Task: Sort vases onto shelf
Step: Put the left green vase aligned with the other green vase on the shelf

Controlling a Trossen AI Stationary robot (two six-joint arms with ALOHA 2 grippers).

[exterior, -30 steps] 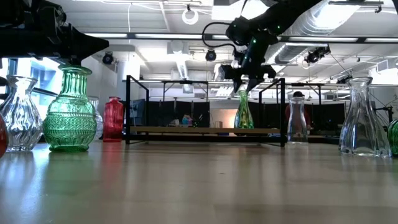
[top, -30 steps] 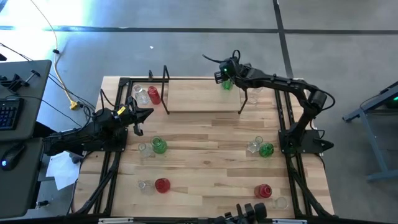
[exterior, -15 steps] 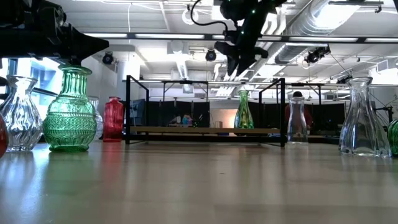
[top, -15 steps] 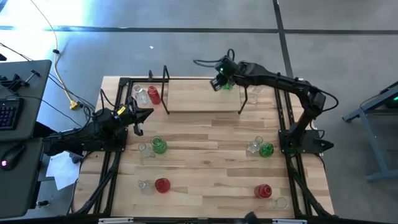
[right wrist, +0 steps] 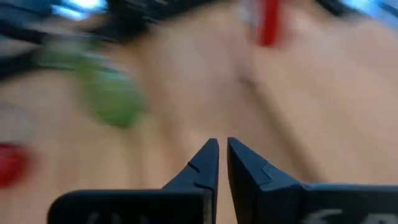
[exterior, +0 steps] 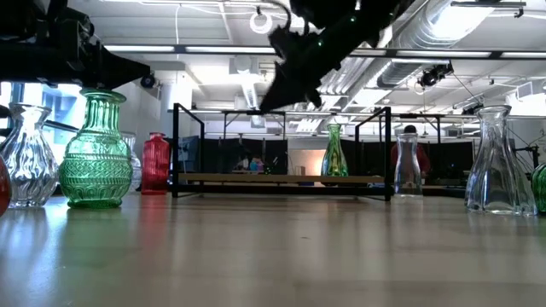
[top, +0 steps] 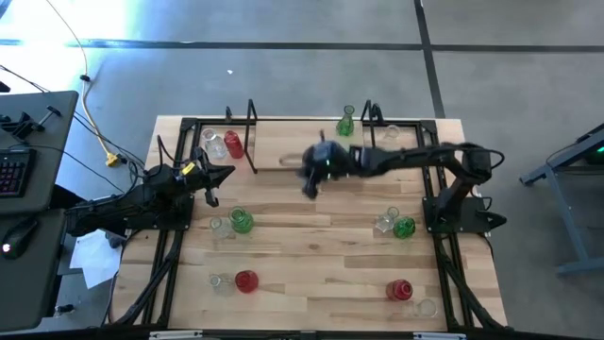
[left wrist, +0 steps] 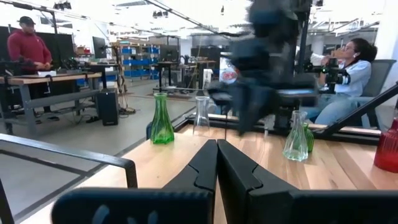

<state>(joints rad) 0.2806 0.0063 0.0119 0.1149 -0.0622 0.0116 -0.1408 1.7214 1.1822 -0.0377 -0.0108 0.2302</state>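
Observation:
My right gripper (top: 310, 179) hangs shut in the air over the shelf's near edge, blurred in motion, with nothing between its fingers (right wrist: 222, 146). A slender green vase (top: 346, 121) stands on the shelf (top: 283, 134) at its far right end, also clear in the low view (exterior: 333, 153). Other vases stand on the table: red (top: 233, 144) and clear (top: 215, 144) at the far left, green (top: 243, 221) and clear (top: 219, 225) left of centre, green (top: 404, 227) and clear (top: 383, 223) on the right. My left gripper (top: 215, 179) waits shut at the table's left side (left wrist: 217, 144).
Near the front stand a red vase (top: 246, 280) with a clear one (top: 217, 280), and a red one (top: 398, 289) with a clear one (top: 425, 307). Another clear vase (top: 389, 134) stands beyond the shelf's right wire frame (top: 368, 137). People show in the room behind.
My right gripper has left the green vase standing at the shelf's far right end, risen off its neck, and swung fast toward the table's left and near side, tipping and rolling as it went. Its fingers have shut on nothing.

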